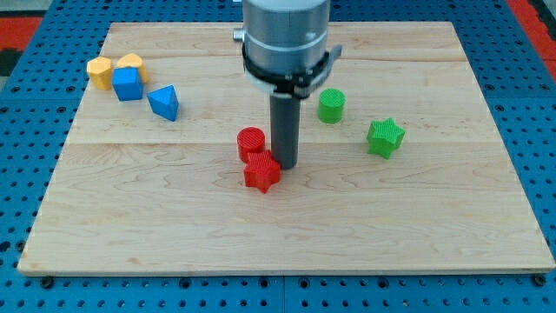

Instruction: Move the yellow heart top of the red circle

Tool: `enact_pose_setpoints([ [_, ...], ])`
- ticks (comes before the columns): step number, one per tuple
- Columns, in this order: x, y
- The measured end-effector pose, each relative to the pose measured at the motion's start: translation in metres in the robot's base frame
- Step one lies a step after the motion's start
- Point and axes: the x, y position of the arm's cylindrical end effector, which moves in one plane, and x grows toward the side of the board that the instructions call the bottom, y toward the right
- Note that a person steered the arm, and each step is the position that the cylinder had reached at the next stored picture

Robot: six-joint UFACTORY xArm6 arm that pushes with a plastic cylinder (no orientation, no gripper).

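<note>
The yellow heart [131, 63] lies at the view's top left, just above a blue cube [127, 84]. The red circle [251, 142] sits near the board's middle, with a red star [261, 173] touching it just below. My tip [286, 164] rests on the board right beside the red star's upper right and to the right of the red circle. The yellow heart is far to the left of my tip.
A yellow hexagon [100, 72] sits left of the blue cube. A blue triangle [164, 103] lies to their right. A green circle [331, 105] and a green star [385, 137] lie at the right. The wooden board [278, 235] sits on a blue pegboard.
</note>
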Motion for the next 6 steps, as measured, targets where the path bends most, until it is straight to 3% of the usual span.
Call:
enact_pose_setpoints([
  [2,-0.005,0.009],
  [5,-0.048,-0.010],
  [6,-0.096,-0.004],
])
